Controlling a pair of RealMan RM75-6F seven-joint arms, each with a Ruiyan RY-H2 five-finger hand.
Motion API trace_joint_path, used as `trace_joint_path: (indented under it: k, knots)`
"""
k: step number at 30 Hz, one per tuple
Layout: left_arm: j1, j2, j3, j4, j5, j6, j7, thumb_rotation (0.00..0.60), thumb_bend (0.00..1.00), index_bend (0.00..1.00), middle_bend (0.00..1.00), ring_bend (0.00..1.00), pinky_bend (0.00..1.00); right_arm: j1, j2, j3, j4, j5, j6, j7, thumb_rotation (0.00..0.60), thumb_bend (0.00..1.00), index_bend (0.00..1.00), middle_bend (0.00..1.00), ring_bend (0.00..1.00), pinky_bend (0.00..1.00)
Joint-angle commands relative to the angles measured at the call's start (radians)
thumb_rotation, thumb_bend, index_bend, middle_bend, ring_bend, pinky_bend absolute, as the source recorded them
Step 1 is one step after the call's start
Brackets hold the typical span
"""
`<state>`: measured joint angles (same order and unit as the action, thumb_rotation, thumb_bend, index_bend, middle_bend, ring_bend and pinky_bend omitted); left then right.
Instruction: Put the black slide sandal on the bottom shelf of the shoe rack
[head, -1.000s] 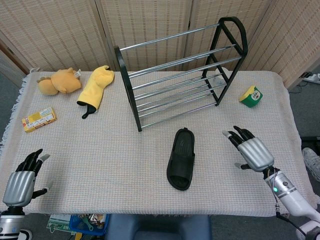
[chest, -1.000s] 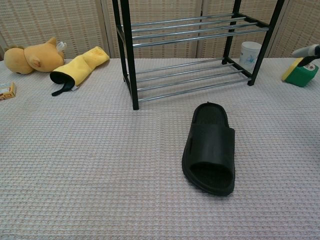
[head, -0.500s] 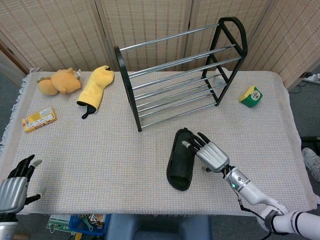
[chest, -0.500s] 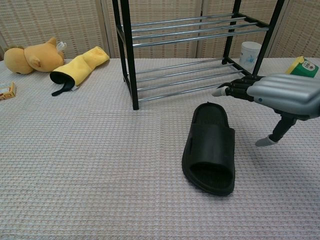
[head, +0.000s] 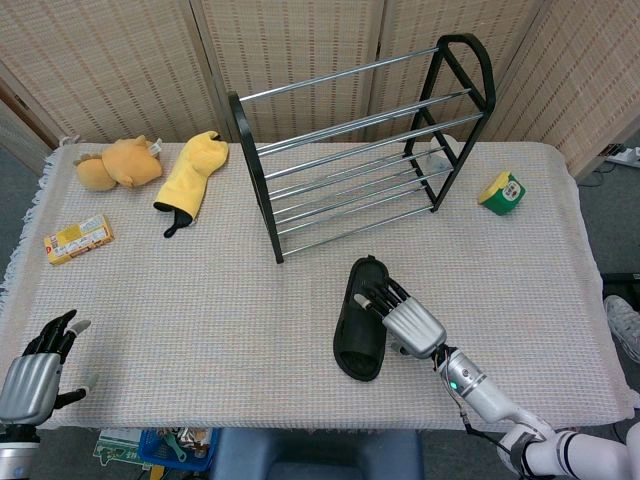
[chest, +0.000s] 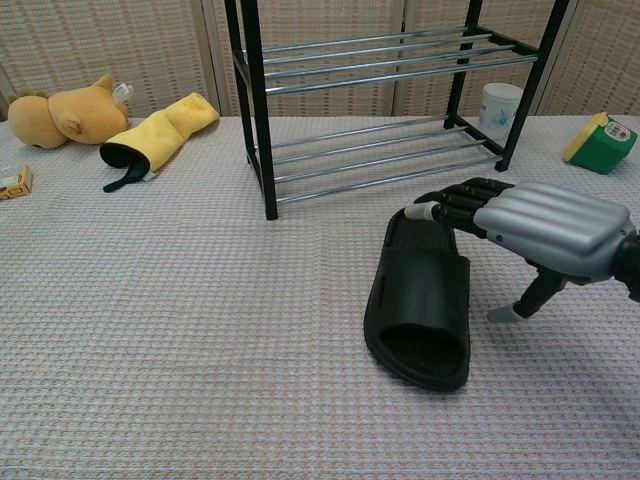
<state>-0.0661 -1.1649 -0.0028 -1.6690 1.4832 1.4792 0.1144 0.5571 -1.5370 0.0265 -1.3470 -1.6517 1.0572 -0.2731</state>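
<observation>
Right hand (chest: 545, 228) shifted onto black slide sandal (chest: 420, 300), fingers spread over its far end, grasping nothing. Left hand (head: 35, 372) released, idle.

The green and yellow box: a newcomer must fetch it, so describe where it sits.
Start at the black shoe rack at the table's back. Off its right end lies the green and yellow box, the only green thing there.

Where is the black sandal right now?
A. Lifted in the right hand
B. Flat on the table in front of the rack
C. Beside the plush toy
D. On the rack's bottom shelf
B: the sandal lies flat on the cloth before the rack, right hand open above it.
</observation>
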Motion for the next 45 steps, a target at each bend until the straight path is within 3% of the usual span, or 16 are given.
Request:
trace_joint_path:
  k: [1,16,19,25,30,37,45]
  knots:
    - [0.002,0.001,0.0,0.003,0.0,0.0,-0.005,0.6,0.27,0.2,0.08,0.1,0.26,0.014,-0.037,-0.001,0.02,-0.011,0.003,-0.027,0.6,0.0,0.0,0.0,0.0,0.0]
    - [0.011,0.007,0.007,0.039,-0.005,-0.013,-0.068,0.6,0.27,0.2,0.08,0.1,0.26,0.117,-0.2,0.096,-0.004,0.082,-0.077,-0.097,0.6,0.0,0.0,0.0,0.0,0.0]
    - [0.014,0.01,0.007,0.042,-0.004,-0.01,-0.074,0.6,0.27,0.2,0.08,0.1,0.26,0.121,-0.159,0.097,-0.061,0.099,-0.093,-0.085,0.6,0.0,0.0,0.0,0.0,0.0]
    - [0.017,0.007,0.009,0.047,-0.006,-0.014,-0.076,0.6,0.27,0.2,0.08,0.1,0.26,0.109,0.05,0.091,-0.215,0.149,-0.127,-0.075,0.6,0.0,0.0,0.0,0.0,0.0]
    - [0.011,-0.005,0.011,0.04,-0.002,-0.027,-0.064,0.6,0.27,0.2,0.08,0.1,0.26,0.133,0.159,0.114,-0.232,0.222,-0.197,-0.054,0.6,0.0,0.0,0.0,0.0,0.0]
    - [0.004,0.0,0.008,0.019,-0.004,-0.034,-0.041,0.6,0.27,0.2,0.08,0.1,0.26,0.22,0.171,0.12,-0.146,0.314,-0.363,-0.028,0.6,0.0,0.0,0.04,0.0,0.0]
    - [0.002,0.0,0.007,0.013,-0.016,-0.045,-0.03,0.6,0.27,0.2,0.08,0.1,0.26,0.305,0.108,0.105,-0.033,0.38,-0.475,-0.055,0.6,0.0,0.0,0.04,0.0,0.0]
